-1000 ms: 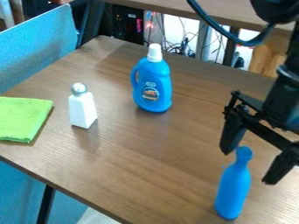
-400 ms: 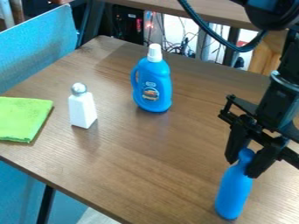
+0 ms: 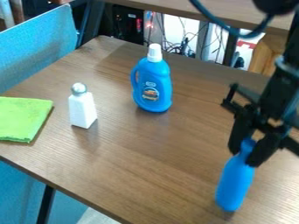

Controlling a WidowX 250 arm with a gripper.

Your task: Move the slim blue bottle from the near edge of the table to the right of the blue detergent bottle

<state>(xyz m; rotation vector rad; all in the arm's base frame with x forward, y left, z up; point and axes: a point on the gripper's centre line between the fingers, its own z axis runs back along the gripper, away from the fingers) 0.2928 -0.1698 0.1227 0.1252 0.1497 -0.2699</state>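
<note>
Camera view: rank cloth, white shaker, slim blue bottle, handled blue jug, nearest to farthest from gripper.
1. Slim blue bottle, in the gripper's jaws
2. Handled blue jug, upper middle
3. White shaker, left of jug
4. Green cloth, view's left edge

Fixed camera: set above the table (image 3: 146, 157), fairly near; looks down at a slant across its top toward cables (image 3: 174, 47) behind.
</note>
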